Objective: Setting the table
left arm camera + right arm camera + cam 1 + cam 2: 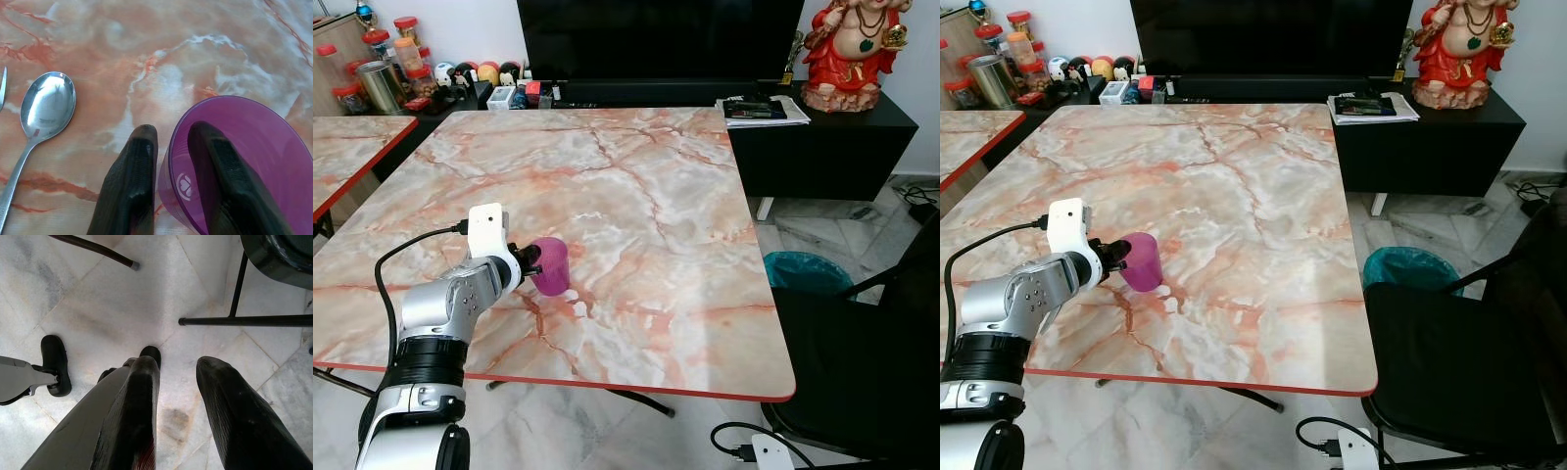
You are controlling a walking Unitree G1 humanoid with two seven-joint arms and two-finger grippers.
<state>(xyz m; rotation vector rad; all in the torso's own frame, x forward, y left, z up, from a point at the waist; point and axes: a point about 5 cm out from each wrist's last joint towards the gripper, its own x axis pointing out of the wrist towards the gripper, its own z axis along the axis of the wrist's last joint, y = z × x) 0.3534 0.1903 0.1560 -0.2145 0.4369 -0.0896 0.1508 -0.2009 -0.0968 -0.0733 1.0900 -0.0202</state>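
Observation:
A translucent purple cup stands upright on the marble table, near its front left part. My left gripper is open astride the cup's rim. In the left wrist view one black finger is inside the cup and the other is outside against its wall. A metal spoon lies flat on the marble close beside the cup, with the tip of another utensil past it. My right gripper hangs low over the tiled floor, open and holding nothing.
A black chair stands at the table's right front, with a teal bin behind it. A black cabinet carries papers and a red statue. A second marble table is at the left, jars behind it.

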